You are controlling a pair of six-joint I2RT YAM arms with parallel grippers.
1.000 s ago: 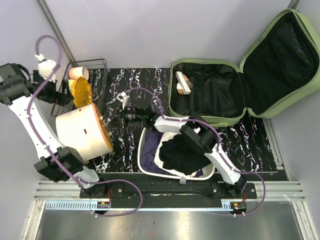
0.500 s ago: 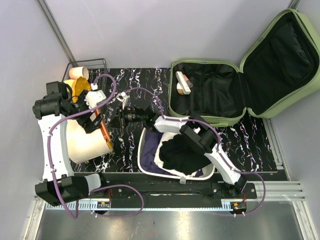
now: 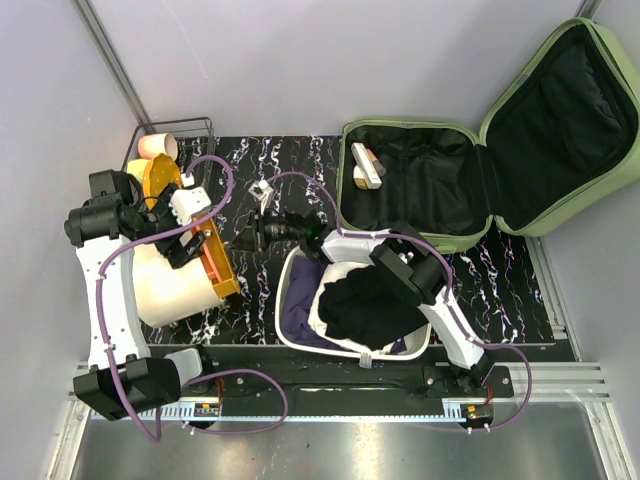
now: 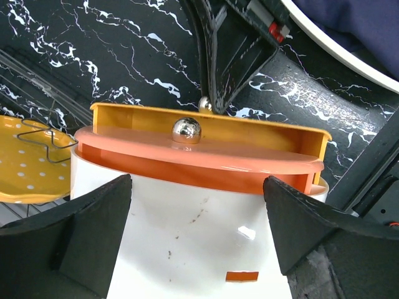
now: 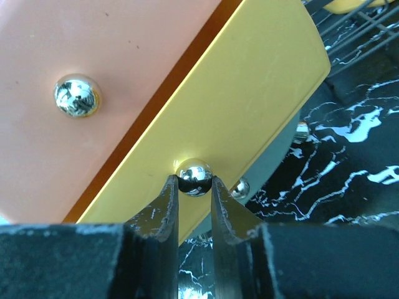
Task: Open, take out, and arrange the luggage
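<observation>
My right gripper (image 5: pixel 194 187) is pinched narrow on the chrome knob (image 5: pixel 193 175) of the yellow drawer (image 5: pixel 249 93). My left gripper (image 4: pixel 196 230) stands wide with the white drawer unit (image 4: pixel 187 249) between its jaws (touching or not, I cannot tell). I'd clamp the left on that body first, then draw the knob straight back along the right jaws' line so the ball doesn't slip out, with the luggage (image 3: pixel 440 190) lying open well behind those jaws.

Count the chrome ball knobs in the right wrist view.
3. Upper-left knob on the peach drawer front; middle knob on the yellow drawer front, pinched by the right gripper; small knob just right of it, beyond the yellow edge. Others may be hidden.
</observation>
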